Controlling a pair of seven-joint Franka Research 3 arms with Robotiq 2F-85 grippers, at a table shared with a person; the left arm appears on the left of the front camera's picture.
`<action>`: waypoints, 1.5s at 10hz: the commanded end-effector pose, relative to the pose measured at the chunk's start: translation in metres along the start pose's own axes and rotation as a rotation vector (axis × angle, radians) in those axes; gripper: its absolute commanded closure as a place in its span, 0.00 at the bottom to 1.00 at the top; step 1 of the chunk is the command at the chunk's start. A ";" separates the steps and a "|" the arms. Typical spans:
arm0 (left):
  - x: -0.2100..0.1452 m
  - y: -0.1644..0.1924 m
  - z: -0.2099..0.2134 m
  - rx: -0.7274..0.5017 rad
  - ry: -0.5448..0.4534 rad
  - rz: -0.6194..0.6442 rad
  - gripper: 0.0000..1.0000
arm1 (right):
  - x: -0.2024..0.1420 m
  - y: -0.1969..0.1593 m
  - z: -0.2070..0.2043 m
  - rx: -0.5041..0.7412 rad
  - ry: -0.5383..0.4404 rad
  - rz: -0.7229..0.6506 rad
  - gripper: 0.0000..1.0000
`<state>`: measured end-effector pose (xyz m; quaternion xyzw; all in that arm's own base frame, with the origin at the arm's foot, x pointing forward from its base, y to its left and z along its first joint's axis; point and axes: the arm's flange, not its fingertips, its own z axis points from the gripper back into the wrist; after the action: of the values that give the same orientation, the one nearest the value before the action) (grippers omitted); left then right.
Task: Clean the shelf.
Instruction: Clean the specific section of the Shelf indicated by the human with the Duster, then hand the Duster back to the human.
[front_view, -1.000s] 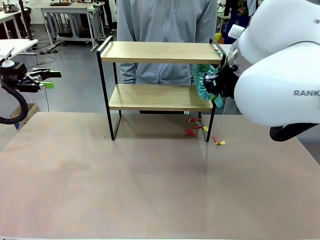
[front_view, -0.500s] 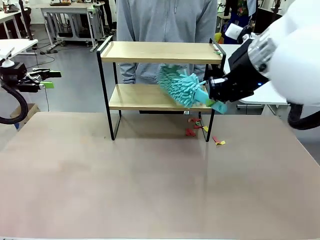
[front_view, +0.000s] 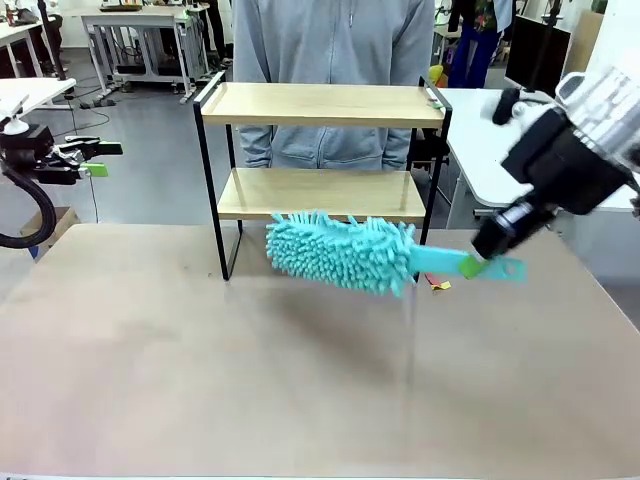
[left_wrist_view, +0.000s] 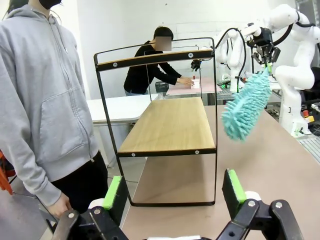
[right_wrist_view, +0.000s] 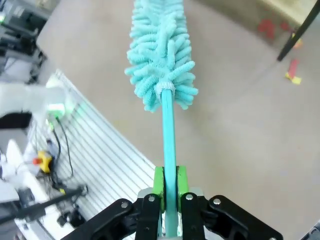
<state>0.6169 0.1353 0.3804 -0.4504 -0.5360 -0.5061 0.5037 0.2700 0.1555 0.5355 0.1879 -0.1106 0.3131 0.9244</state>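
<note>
The right tool (front_view: 478, 262) is shut tight on the thin handle of a fluffy teal duster (front_view: 345, 250). In the right wrist view the handle runs straight up between the green pads (right_wrist_view: 158, 182), and the fluffy head sticks out well past them. The duster hangs in the air above the surface (front_view: 250, 370), lying almost flat.

The shelf (front_view: 320, 105) stands just behind the duster head, farther from the right tool than the duster is. Both wooden boards look bare, so I think the sweeping is mostly done. Small red and yellow scraps (front_view: 438, 284) lie on the surface well off from the right tool, by the leg of the shelf. It looks like they were brushed off, and they are what is left to tidy, if that counts.

The left tool (left_wrist_view: 175, 192) is open and holds nothing, well away from the shelf. A person (front_view: 330, 60) stands behind the shelf
</note>
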 end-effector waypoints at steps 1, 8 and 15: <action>0.002 -0.002 0.000 -0.003 0.001 -0.010 0.00 | -0.022 -0.034 0.017 0.025 0.076 0.074 0.87; 0.002 -0.002 0.000 -0.003 0.001 -0.010 0.00 | -0.086 -0.121 0.053 0.087 0.257 0.104 0.87; 0.002 -0.002 0.000 -0.003 0.001 -0.010 0.00 | -0.082 -0.105 0.045 0.064 0.249 0.039 0.87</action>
<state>0.6169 0.1353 0.3805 -0.4504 -0.5360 -0.5061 0.5037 0.2672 0.0143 0.5188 0.1688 0.0169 0.3676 0.9144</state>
